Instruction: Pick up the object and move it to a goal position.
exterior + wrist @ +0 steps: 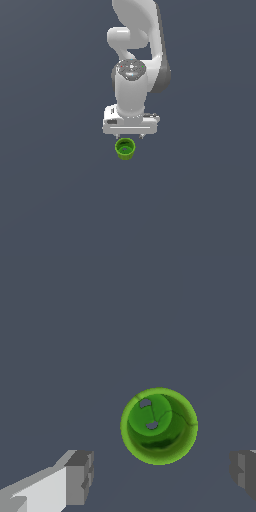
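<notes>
- The green cup (pixel 125 149) stands upright on the flat dark grey-blue floor (pixel 50 200), its round rim facing up and its walls narrowing a little toward the base; in the exterior view it sits near the middle of the picture, just below the robot's hand.
- In the wrist view the cup (pixel 159 426) is seen straight down its hollow; the rim is a bright green ring, the inside is darker green, and two small grey patches show on its inner bottom.
- The gripper (pixel 129 136) hangs just above and slightly behind the cup; only two short finger stubs show under the white hand in the exterior view, one toward each side of the cup's rim.
- In the wrist view the gripper (pixel 162 473) is spread wide; one grey fingertip (pixel 80 476) and the other (pixel 244 473) stand well apart, the gap between them wider than the cup; neither pad touches the cup, and nothing is held between them.
- The cup lies ahead of the line between the two fingertips, not yet between them.
- The white arm (pixel 132 80) rises from the hand toward the top edge of the exterior view; its wrist joint shows a round grey cap with small coloured marks.
- The floor is plain and even in both views.
</notes>
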`<state>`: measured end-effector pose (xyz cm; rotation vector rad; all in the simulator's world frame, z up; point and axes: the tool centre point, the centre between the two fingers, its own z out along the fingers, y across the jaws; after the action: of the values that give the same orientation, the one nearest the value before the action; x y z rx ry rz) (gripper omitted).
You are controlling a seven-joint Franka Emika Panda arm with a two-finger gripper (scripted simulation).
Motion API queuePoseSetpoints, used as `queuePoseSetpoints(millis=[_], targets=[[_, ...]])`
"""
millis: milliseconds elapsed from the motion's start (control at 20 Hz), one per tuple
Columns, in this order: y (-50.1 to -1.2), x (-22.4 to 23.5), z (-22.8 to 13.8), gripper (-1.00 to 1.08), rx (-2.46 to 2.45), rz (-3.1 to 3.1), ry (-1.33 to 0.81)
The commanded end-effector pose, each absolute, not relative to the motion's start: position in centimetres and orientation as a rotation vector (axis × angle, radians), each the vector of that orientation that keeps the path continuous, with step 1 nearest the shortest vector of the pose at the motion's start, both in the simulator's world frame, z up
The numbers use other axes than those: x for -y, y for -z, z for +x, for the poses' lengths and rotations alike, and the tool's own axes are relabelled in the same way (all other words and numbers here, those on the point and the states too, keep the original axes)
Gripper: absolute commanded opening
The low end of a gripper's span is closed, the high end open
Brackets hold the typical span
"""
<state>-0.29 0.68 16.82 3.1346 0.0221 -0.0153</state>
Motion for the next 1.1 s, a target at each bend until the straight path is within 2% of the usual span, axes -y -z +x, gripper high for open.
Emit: queuePoseSetpoints(millis=[0, 1050], targets=[[-16.82, -0.67, -0.29, 0.28, -0.022, 3.135, 0.015], [-16.68, 0.25, 0.34, 0.28, 0.142, 3.125, 0.009]])
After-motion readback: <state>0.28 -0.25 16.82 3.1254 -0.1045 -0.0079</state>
